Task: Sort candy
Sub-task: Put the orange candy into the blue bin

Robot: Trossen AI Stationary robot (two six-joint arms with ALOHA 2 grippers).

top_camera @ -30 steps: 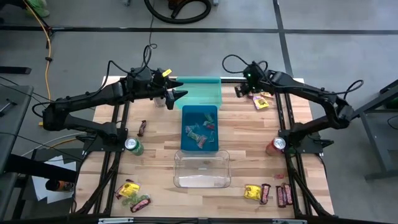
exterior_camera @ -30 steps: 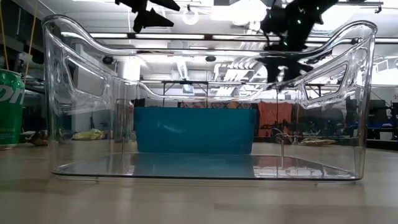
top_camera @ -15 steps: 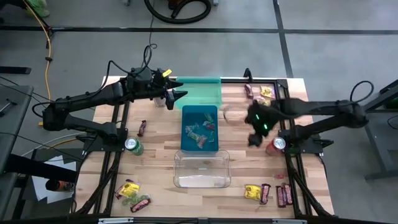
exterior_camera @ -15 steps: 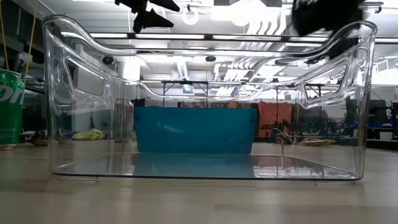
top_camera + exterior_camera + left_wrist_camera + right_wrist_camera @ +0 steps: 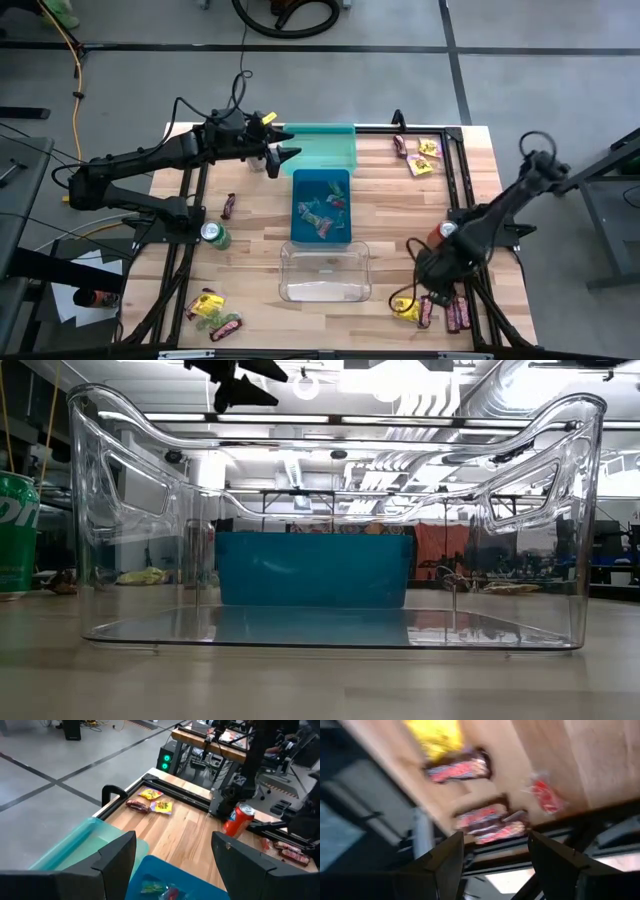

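Candy lies in groups on the wooden table: a yellow packet (image 5: 405, 308) and dark bars (image 5: 455, 313) at the near right, packets (image 5: 422, 160) at the far right, more (image 5: 207, 303) at the near left, and mixed packets inside the blue bin (image 5: 321, 205). My right gripper (image 5: 420, 280) hangs open just above the near-right group, pointing steeply down. Its wrist view shows the yellow packet (image 5: 437, 735), the bars (image 5: 487, 817) and a red packet (image 5: 544, 792) beyond its fingers, blurred. My left gripper (image 5: 290, 155) stays open in the air by the teal bin (image 5: 320, 148).
A clear bin (image 5: 324, 270) stands near the front edge, in line with the blue and teal bins. A green can (image 5: 214, 234) stands at the left and a red can (image 5: 442, 233) at the right, close to my right arm. A lone dark bar (image 5: 229, 206) lies left of the blue bin.
My right gripper has swung fast from the far right corner toward the table's near edge, tipping downward and rolling. It now hangs over the near-right candy, still open, and has left the low view.
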